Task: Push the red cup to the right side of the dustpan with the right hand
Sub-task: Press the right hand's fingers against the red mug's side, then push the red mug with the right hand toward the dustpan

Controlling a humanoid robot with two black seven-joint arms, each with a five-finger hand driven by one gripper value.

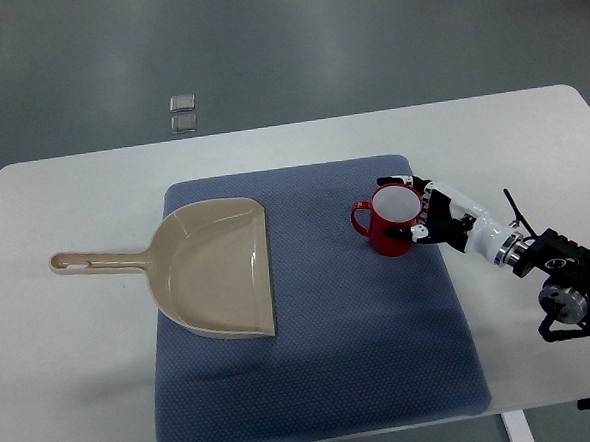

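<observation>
A red cup with a white inside stands upright on the blue mat, its handle pointing left. A beige dustpan lies on the mat's left part, its handle reaching left onto the white table. The cup is to the right of the dustpan, with a gap between them. My right hand comes in from the right edge and rests against the cup's right side. Its fingers are spread and touch the cup's rim and wall without closing around it. The left arm does not show.
The white table carries the mat. Its far edge runs along the top, its right edge near the arm. Two small clear squares lie on the grey floor beyond the table.
</observation>
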